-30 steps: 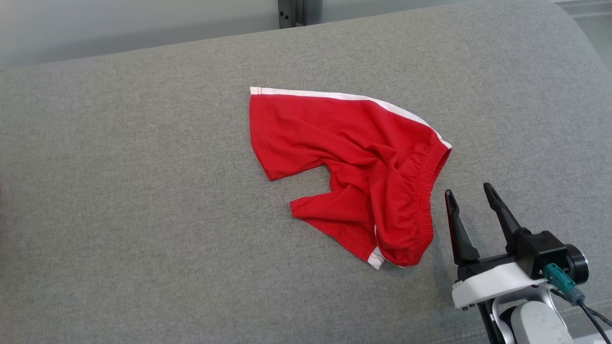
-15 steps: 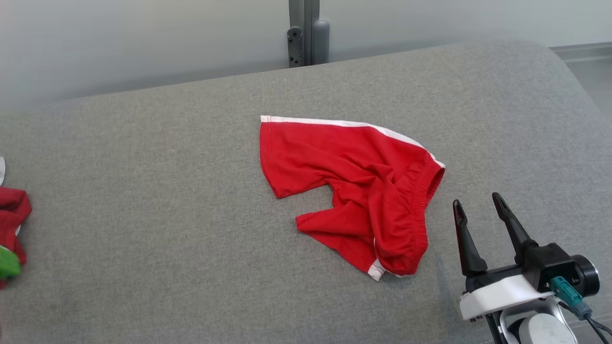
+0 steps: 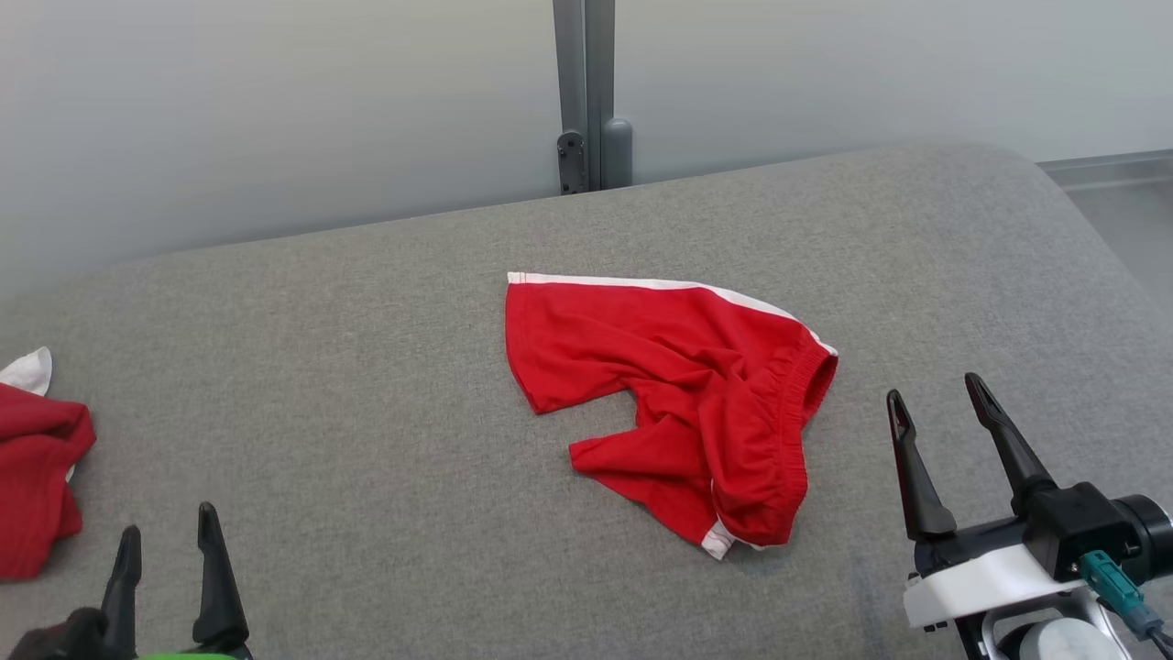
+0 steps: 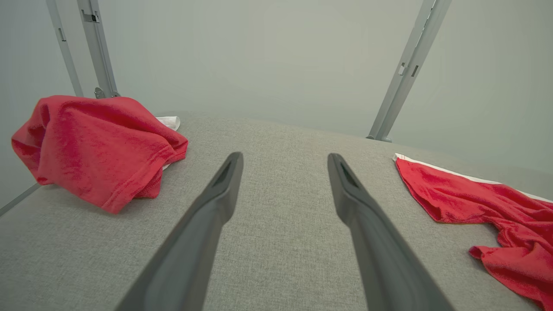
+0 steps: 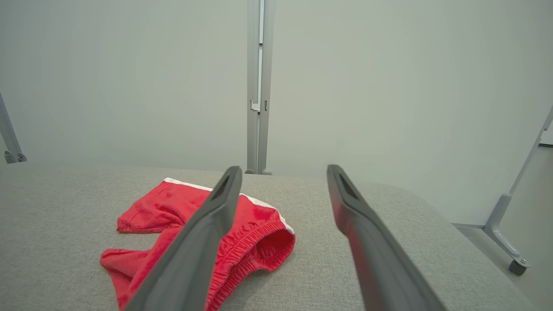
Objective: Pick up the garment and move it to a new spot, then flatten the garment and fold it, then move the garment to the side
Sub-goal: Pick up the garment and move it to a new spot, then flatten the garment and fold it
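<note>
Head view, shorts (image 3: 678, 385): red with a white side stripe, crumpled on the grey cushion (image 3: 367, 367), in front of the post (image 3: 586, 92) and slightly to its right.
Head view, axis: the long axis runs left to right, dipping to the right; both leg hems point left and the elastic waistband faces right.
Head view, count: two red garments, the shorts and a heap (image 3: 37, 477) far left of the post; two grippers; one post.
Head view, left gripper (image 3: 166, 521): low, well left of the post; fingers spread, holding nothing.
Head view, right gripper (image 3: 933, 387): low, right of the post, apart from the waistband; fingers spread, holding nothing.
Head view, change: the camera has tipped up, so more of the post shows; the heap and left gripper have come into view; the shorts keep the same crumple.
Left wrist view: fingers spread over bare cushion; heap (image 4: 95, 147) far left of the post (image 4: 406, 69), shorts (image 4: 475, 203) right of its foot.
Right wrist view: fingers spread; shorts (image 5: 155, 211) in front of the post (image 5: 258, 86) and to its left, waistband opening nearest.
</note>
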